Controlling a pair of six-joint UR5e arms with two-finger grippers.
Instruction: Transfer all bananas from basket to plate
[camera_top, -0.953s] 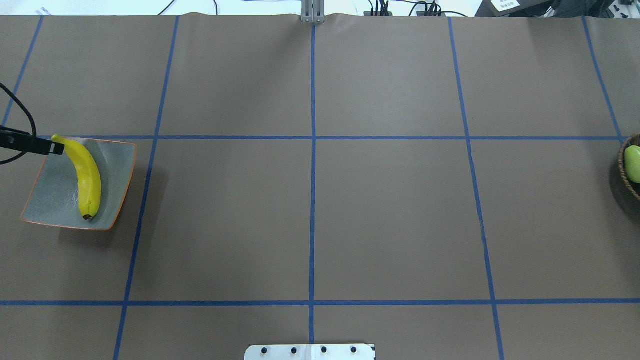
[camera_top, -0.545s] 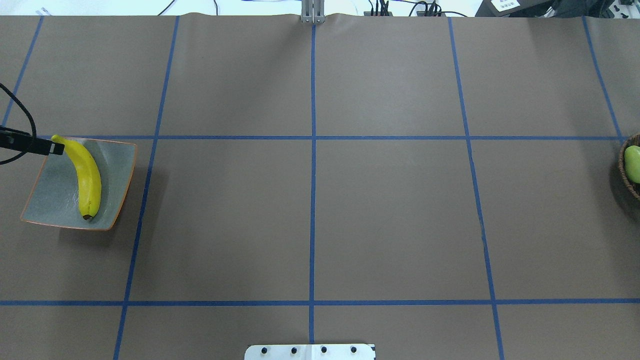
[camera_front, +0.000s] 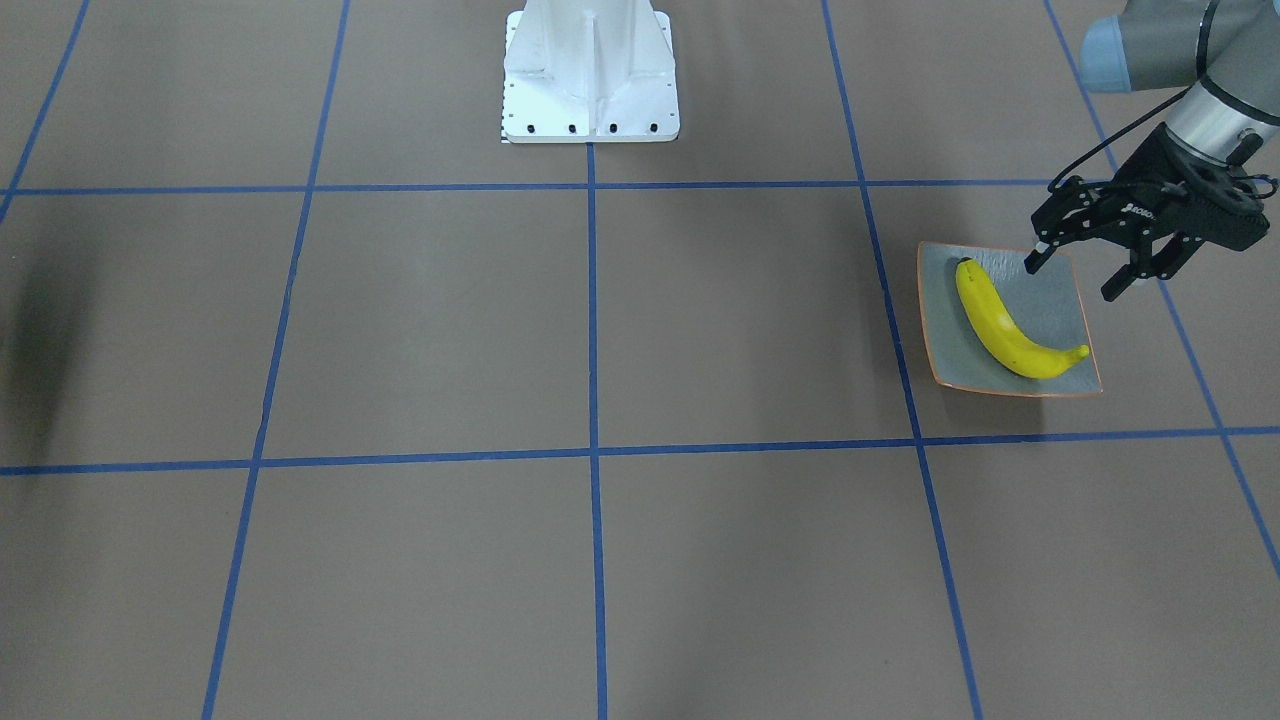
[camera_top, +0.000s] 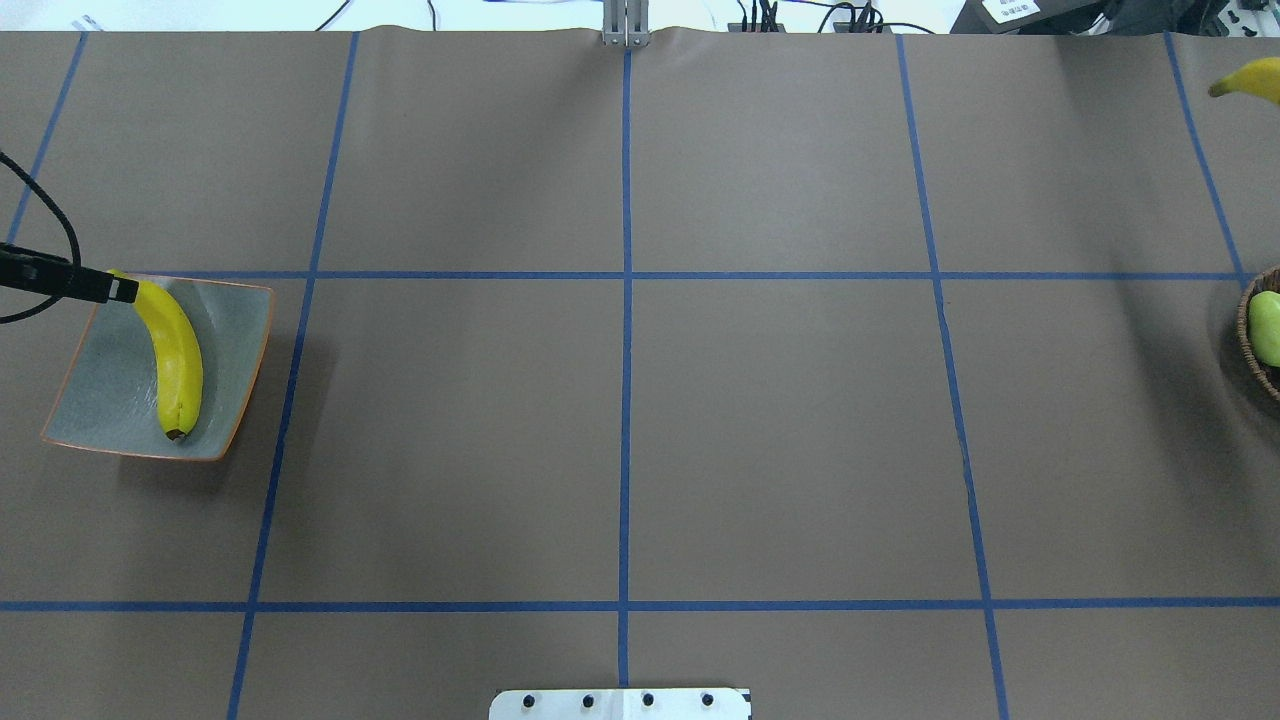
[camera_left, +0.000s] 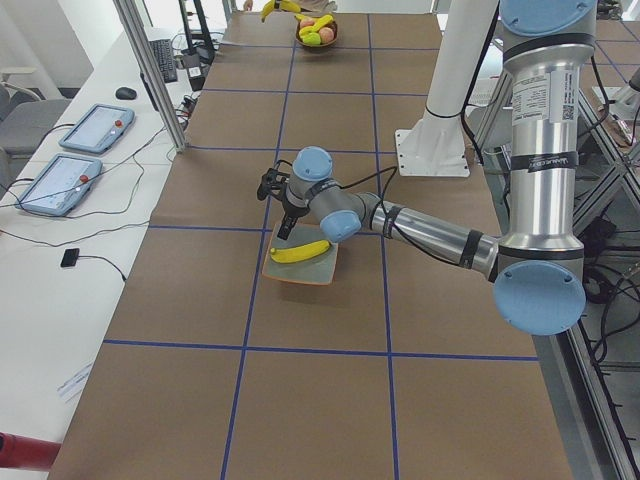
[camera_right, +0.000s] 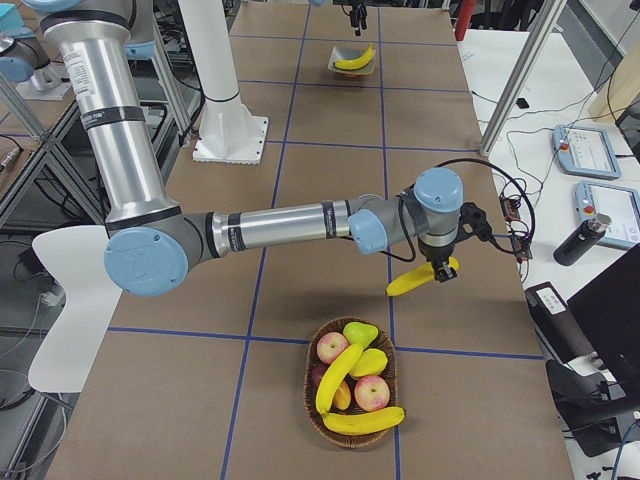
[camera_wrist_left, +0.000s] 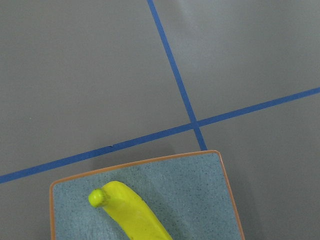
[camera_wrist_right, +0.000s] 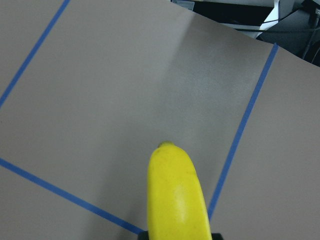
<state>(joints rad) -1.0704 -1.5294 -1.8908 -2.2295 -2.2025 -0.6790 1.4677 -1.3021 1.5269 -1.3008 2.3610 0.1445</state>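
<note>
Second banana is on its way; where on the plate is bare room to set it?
Two bare strips flank the banana lying diagonally on the plate: one along the rim toward table centre, one along the outer rim. The outer one is crowded near the stem, where the left gripper hovers with open jaws.

Shows brown-papered counter (camera_top: 780, 440) w/ blue tape grid (camera_top: 626, 400). Has white desk (camera_left: 50, 250) alongside w/ two tablets (camera_left: 97, 127), cables (camera_top: 848, 14), black bottle (camera_right: 575, 240). Includes alu posts (camera_left: 150, 75) at desk edge, white chair (camera_right: 60, 290) on opp. side. Looks evenly lit, soft shadows only.
</note>
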